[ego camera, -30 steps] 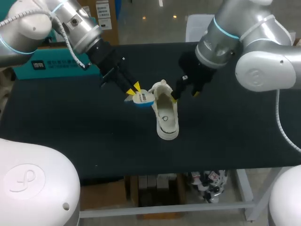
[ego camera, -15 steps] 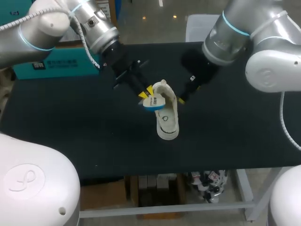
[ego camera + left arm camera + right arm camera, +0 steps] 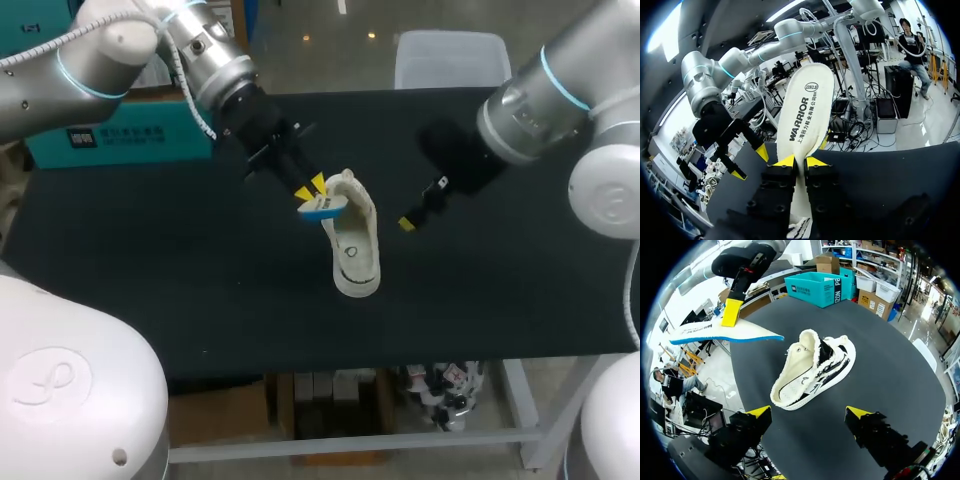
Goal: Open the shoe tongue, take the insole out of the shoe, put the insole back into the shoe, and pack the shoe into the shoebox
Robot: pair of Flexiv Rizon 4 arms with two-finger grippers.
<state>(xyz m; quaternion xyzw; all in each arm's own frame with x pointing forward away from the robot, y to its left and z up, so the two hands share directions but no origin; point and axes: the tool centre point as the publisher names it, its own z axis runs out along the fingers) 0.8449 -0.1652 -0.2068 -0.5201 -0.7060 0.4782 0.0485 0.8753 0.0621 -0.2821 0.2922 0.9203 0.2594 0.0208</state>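
Left hand (image 3: 308,186), clamped on the insole (image 3: 322,206), has carried it across to the heel end of the shoe (image 3: 355,250). Right hand (image 3: 809,412), fingers spread, has withdrawn from the shoe's side, now well apart.

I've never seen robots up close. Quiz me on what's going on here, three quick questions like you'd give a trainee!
1. True or false: the right gripper is shut on the shoe.
2. What holds the insole? A: the left gripper. B: the right gripper. C: nothing, it lies in the shoe.
3. Fill the gap: the shoe rests on the black ___, not in the teal box.
Key: 1 false, its fingers stand open, apart from the shoe. 2 A. 3 table.
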